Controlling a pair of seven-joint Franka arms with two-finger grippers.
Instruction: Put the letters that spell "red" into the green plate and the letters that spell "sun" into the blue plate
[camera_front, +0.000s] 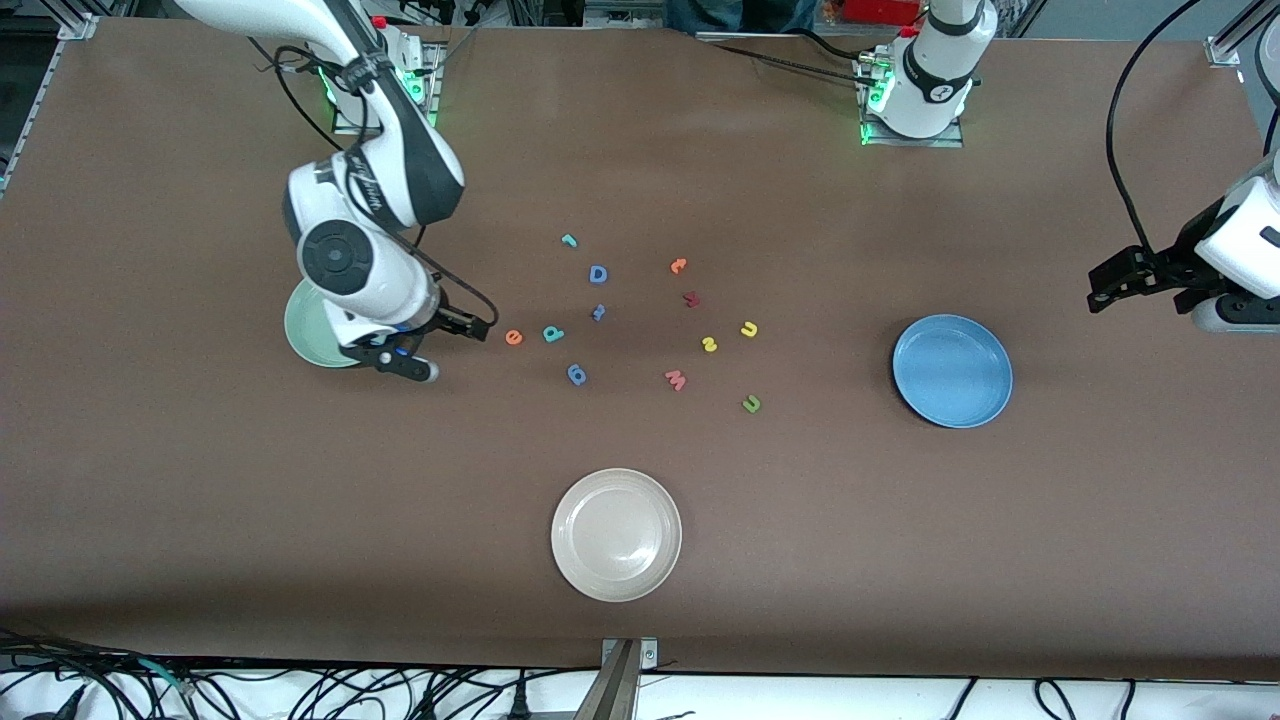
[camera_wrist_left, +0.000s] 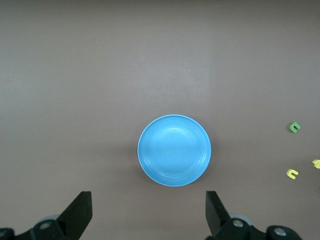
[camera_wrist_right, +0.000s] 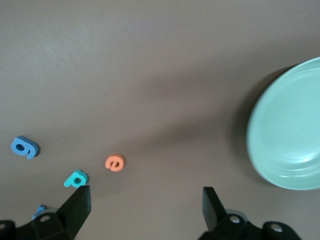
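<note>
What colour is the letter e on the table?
Orange. The letter e shows best in the right wrist view.

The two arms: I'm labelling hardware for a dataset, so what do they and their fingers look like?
Both arms have glossy white rounded shells with black joint bands and loose black cables. The right gripper and left gripper are black, with flat, black, wedge-shaped fingers. Green lights glow at both bases.

The only readable signs were the foam letters lying loose on the brown worktop (camera_front: 200, 500): an orange "e" (camera_front: 513, 337), a teal "d" (camera_front: 553, 333), a small teal "r" (camera_front: 569, 240), a blue capital "D" (camera_front: 598, 274), a yellow "s" (camera_front: 709, 344), a yellow "u" (camera_front: 749, 329), a green "n" (camera_front: 751, 403) and a pink "w" (camera_front: 676, 379). Lettering on the arm casings was too small to read.
</note>
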